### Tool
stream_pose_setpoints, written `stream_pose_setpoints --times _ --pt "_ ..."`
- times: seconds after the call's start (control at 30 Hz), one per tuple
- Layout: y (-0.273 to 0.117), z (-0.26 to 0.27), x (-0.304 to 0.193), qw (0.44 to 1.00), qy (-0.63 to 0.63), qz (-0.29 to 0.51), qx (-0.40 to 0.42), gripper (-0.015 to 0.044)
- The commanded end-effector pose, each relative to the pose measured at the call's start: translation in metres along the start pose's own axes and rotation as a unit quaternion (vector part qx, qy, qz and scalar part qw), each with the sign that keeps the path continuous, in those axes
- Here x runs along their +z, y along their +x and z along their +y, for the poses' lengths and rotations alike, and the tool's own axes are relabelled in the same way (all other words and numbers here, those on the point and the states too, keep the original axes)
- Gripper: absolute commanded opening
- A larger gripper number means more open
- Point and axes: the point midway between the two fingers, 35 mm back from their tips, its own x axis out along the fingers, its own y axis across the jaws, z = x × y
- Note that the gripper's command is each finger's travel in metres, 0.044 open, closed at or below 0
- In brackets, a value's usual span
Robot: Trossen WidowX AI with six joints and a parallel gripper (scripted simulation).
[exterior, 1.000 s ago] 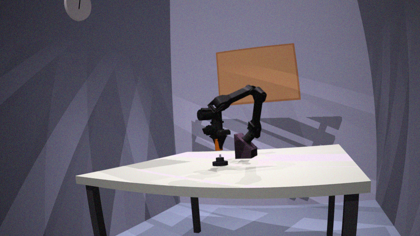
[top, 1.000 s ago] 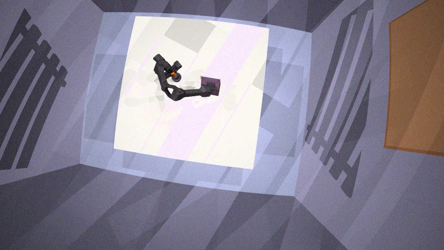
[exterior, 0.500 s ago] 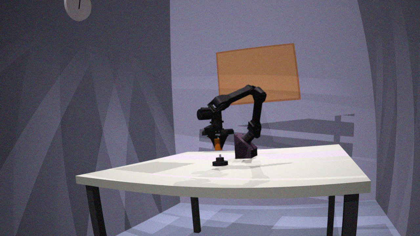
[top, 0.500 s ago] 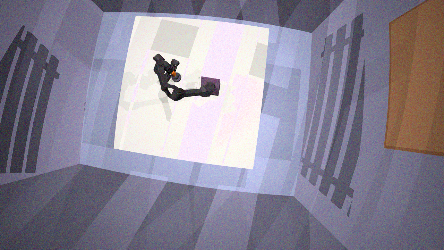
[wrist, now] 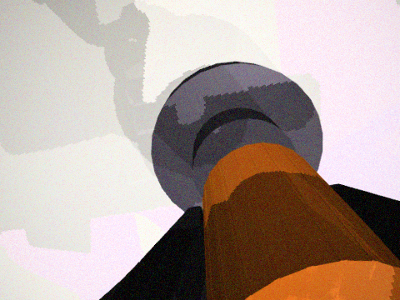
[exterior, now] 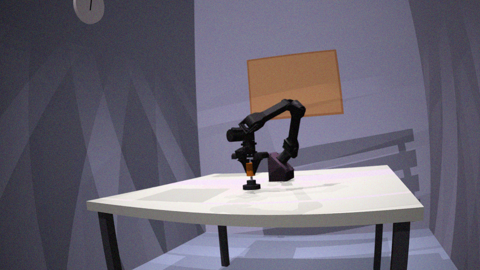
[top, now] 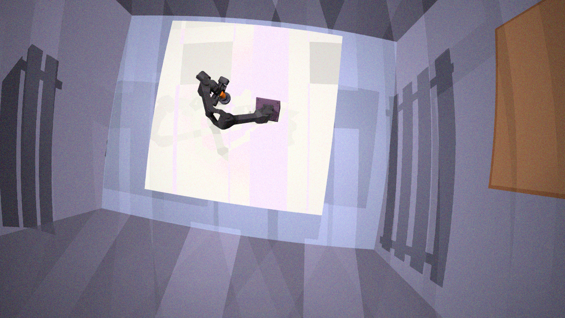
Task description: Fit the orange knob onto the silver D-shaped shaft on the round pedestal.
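My gripper (exterior: 249, 171) is shut on the orange knob (top: 222, 94) (exterior: 249, 169) (wrist: 267, 217) and holds it upright above the round pedestal. The dark pedestal (top: 226, 101) (exterior: 251, 186) (wrist: 287, 104) stands on the table with a raised step in its middle. In the exterior view a short piece of the silver shaft (exterior: 251, 177) shows between the knob's lower end and the pedestal's step. In the wrist view the knob hides the shaft, with a black finger on each side of the knob. The knob's hole and both flat sides cannot be seen.
The arm's purple base block (top: 262, 103) (exterior: 278, 171) stands on the white table (top: 197, 174) (exterior: 335, 201), to the right of the pedestal in the top and exterior views. The arm bends over from the base to the gripper. Shadows lie across the table.
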Motion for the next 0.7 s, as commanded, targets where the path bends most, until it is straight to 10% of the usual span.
stream_pose_setpoints --times 0.0,0.67 --pt "0.0037 0.0002 0.0005 1.000 0.002 -0.004 0.003 0.0000" --pt "0.0021 0.0020 0.0041 1.000 0.000 -0.004 0.003 0.0000"
